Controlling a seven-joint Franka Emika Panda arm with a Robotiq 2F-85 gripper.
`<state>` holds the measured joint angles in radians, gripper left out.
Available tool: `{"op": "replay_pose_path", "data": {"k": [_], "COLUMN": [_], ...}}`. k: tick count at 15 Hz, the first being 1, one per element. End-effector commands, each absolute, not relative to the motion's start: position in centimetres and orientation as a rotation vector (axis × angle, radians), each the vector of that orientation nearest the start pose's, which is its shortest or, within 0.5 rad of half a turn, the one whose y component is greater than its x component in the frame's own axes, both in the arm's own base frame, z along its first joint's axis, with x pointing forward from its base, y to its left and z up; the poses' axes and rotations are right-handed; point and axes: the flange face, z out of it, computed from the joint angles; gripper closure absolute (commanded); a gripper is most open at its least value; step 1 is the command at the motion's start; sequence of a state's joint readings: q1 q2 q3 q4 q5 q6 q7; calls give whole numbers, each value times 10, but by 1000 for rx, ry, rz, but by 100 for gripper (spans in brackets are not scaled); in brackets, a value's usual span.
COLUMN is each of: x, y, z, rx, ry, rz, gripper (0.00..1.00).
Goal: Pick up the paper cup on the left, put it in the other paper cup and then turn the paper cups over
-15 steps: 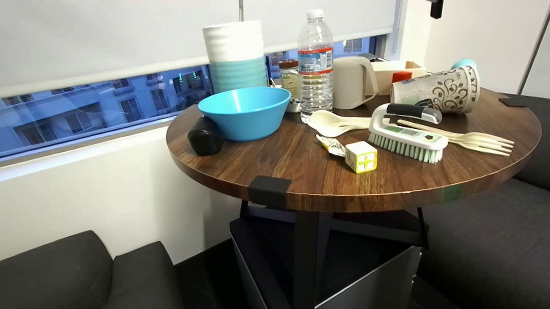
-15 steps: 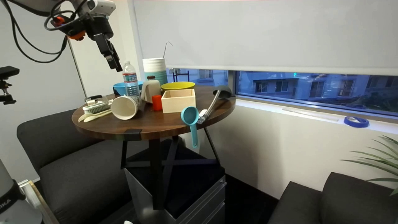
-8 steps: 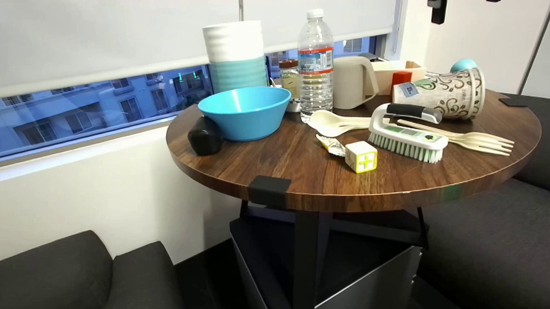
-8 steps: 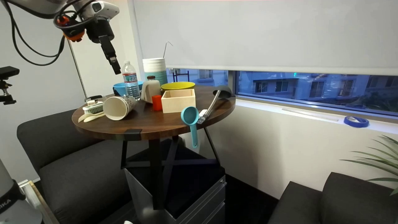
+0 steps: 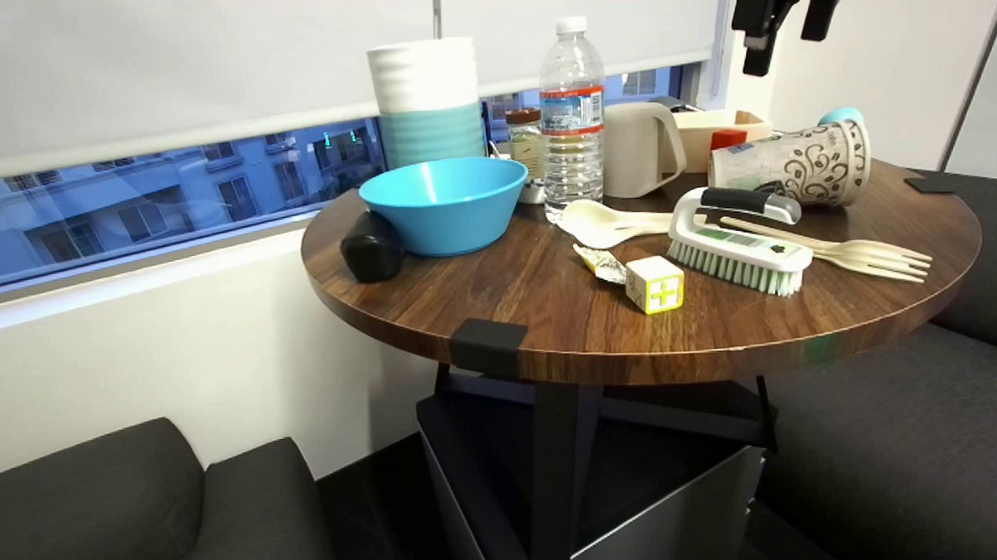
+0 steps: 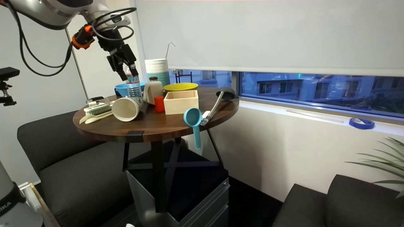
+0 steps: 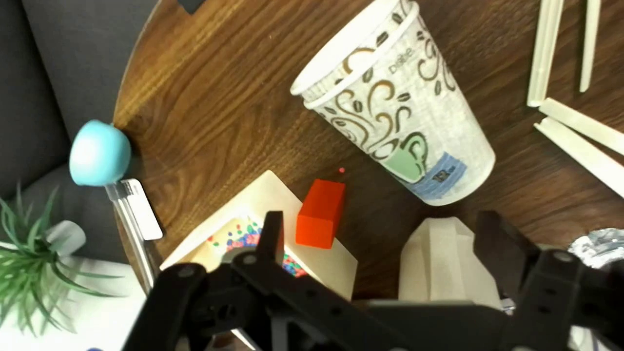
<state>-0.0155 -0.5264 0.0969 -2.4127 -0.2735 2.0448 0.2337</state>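
Two patterned paper cups lie on their side on the round wooden table (image 5: 549, 311), one inside the other. The outer cup (image 7: 409, 122) shows a green mug print and a blue band in the wrist view. The inner cup (image 7: 336, 58) shows only as a second rim sticking out at the mouth. The nested cups also show in both exterior views (image 5: 818, 165) (image 6: 125, 109), where the mouth faces an exterior camera. My gripper (image 7: 381, 222) is open and empty, above the table and apart from the cups. It also shows in both exterior views (image 5: 786, 48) (image 6: 128, 75).
Near the cups stand a red block (image 7: 319, 214), a wooden box (image 6: 181, 104) with coloured bits inside, a beige mug (image 5: 633, 151) and a tall water bottle (image 5: 574, 136). A brush (image 5: 742, 251), wooden cutlery (image 5: 862, 255), a blue scoop (image 6: 193, 118) and a blue bowl (image 5: 442, 207) surround them.
My gripper has moved further over the table, a little lower, and has turned. The nested cups rolled toward the forks, then rolled back to about where they lay one second ago.
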Motion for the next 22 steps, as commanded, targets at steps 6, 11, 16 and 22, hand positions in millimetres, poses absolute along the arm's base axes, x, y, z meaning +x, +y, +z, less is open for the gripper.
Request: {"op": "replay_pose_path", "data": {"k": [6,11,16,22], "x": [420,421,420,422], "y": [14,16,17,15], "z": [496,490,480,466], "rx": [-3348,-3258,-3128,-3086], "ry": [-256,-468,-760,-908], "rz": [-241,-264,-220,-215], "gripper": [0,0,0,0]}}
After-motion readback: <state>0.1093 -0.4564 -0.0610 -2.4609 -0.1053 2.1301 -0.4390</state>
